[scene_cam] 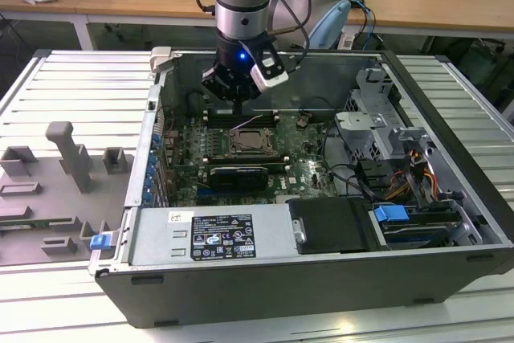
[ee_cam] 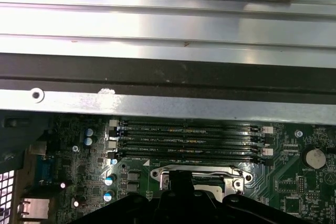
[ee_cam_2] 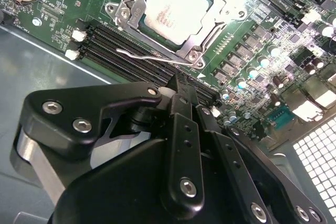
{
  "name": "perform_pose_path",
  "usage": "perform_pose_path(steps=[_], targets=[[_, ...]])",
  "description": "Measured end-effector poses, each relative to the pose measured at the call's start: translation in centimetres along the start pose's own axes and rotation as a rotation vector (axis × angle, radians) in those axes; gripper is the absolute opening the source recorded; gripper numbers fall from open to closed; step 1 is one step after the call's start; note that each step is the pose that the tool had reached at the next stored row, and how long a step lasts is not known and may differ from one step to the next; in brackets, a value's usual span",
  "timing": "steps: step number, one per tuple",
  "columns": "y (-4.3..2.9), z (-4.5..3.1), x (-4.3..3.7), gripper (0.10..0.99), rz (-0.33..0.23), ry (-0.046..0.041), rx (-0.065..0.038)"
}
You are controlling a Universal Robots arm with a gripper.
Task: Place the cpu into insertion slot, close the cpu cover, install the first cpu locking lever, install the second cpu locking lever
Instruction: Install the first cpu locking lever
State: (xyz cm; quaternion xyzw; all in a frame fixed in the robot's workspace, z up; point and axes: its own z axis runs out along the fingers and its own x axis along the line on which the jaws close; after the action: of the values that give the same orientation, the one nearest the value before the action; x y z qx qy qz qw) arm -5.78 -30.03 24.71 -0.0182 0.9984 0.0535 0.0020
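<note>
The cpu (ee_cam_2: 176, 9), pale and silvery, lies flat in the insertion slot (scene_cam: 246, 143) on the green board. The cpu cover (ee_cam_2: 220, 11) is down over it, its metal frame ringing the chip. A thin silver locking lever (ee_cam_2: 149, 56) runs along the socket's edge beside the memory slots. My gripper (ee_cam_2: 181, 83) hangs just above this lever side of the socket, fingers shut together with nothing between them. The exterior view puts the gripper (scene_cam: 239, 108) right behind the socket. The first wrist view shows the gripper (ee_cam: 181, 179) in front of the cover's edge (ee_cam: 194, 172).
Several long memory slots (ee_cam: 189, 140) lie between the socket and the case wall (ee_cam: 168, 100). A black card (scene_cam: 238, 174) sits on the socket's other side. A power supply (scene_cam: 209, 234), a drive cage (scene_cam: 377, 118) and cables crowd the case. A grey fixture (scene_cam: 72, 158) stands outside.
</note>
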Motion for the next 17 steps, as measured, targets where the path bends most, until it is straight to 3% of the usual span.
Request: perform_pose_path(steps=[13,15,17], targets=[[-0.02,0.17,0.0,0.106,0.0,-0.0001,-0.002],[-0.03,0.21,0.0,0.106,0.0,-0.0001,-0.005],[-0.03,0.28,0.0,0.106,0.0,-0.0005,-0.015]])
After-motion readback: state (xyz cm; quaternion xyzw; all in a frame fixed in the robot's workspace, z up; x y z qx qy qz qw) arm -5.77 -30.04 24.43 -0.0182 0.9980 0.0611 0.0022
